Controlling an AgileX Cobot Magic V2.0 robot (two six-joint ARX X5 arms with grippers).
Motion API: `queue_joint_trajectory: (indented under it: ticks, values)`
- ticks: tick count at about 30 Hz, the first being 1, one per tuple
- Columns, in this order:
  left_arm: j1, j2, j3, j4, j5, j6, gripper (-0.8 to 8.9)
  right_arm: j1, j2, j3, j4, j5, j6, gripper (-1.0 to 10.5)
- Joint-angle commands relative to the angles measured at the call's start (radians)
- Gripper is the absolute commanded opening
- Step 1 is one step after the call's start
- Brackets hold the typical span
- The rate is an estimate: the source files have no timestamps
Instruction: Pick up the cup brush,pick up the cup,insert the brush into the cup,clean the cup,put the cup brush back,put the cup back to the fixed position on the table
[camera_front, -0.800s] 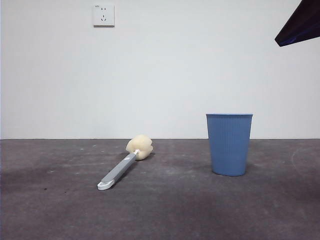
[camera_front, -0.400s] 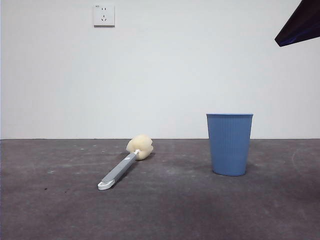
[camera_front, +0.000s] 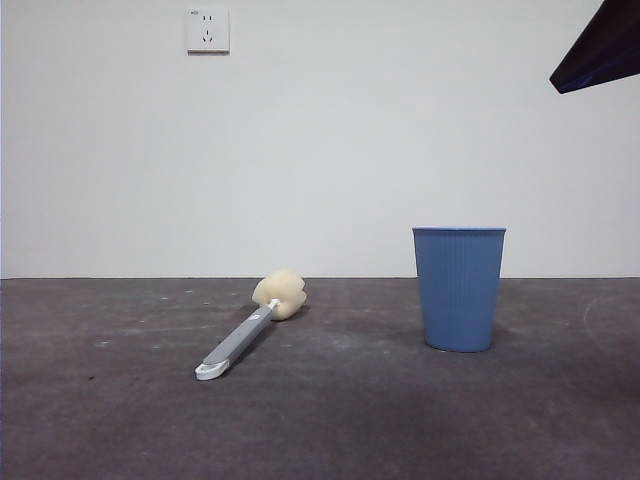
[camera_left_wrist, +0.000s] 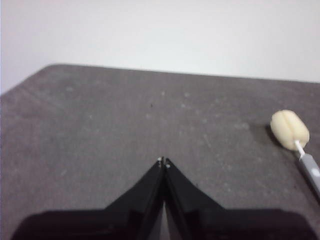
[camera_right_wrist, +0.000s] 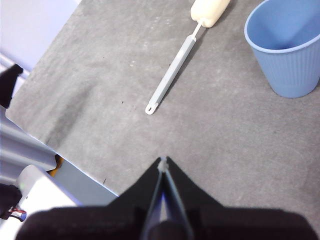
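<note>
Blue cup (camera_front: 459, 288) and cup brush (camera_front: 248, 325) lie unmoved; left gripper (camera_left_wrist: 163, 161) and right gripper (camera_right_wrist: 163, 160) stay closed.

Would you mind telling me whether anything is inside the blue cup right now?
The cup looks empty: the right wrist view shows only bare blue inner wall. Its very bottom is hidden by the near rim. The cup brush lies apart on the table.

Low front view, two wrist views
</note>
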Motion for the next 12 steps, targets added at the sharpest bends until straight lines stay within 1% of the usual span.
queue_joint_trajectory:
  ticks: [1, 3, 5, 12]
  values:
    - [0.003, -0.004, -0.024, 0.0, 0.002, -0.006, -0.04, 0.001, -0.001, 0.002, 0.004, -0.001, 0.002, 0.0]
    - [0.003, -0.004, -0.037, -0.016, 0.002, -0.006, -0.04, 0.001, -0.001, 0.002, 0.004, -0.001, 0.002, 0.0]
    - [0.002, -0.004, -0.039, -0.069, 0.003, -0.007, -0.04, 0.001, -0.001, 0.002, 0.004, -0.001, 0.002, 0.0]
    - [0.003, -0.004, -0.038, -0.071, 0.003, -0.005, -0.03, 0.001, -0.001, 0.002, 0.004, -0.001, 0.002, 0.0]
